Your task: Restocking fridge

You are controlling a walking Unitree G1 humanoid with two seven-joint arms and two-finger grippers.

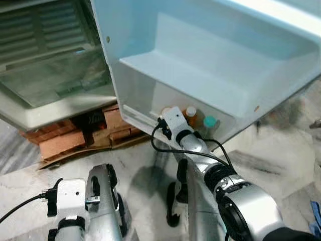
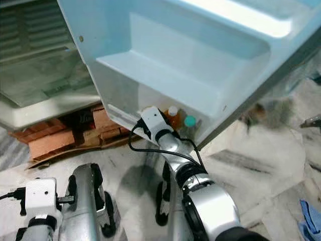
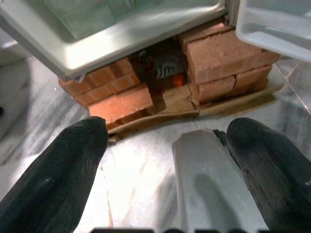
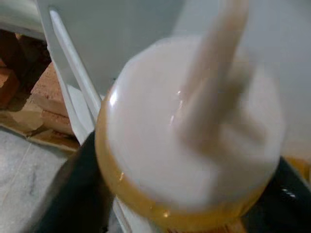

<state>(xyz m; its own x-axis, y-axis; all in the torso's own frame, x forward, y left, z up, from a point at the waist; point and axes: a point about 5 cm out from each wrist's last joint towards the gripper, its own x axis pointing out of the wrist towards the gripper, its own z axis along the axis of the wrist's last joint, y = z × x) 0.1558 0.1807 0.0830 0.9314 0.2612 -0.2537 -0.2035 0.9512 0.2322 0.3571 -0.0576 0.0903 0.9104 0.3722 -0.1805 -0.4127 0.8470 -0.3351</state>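
While the left gripper [image 3: 165,179] is hanging open, the right gripper [image 4: 160,204] is clamping a bottle [image 4: 189,126] at the door shelf [image 1: 150,118]; lowering it comes next.

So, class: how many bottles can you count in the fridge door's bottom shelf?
3: a yellow bottle held in the right pincer, an orange one beside it, then a teal-capped one. Others may be hidden.

Blurred white-capped yellow bottle [image 4: 189,131] close to the lens, its lower body cut off.
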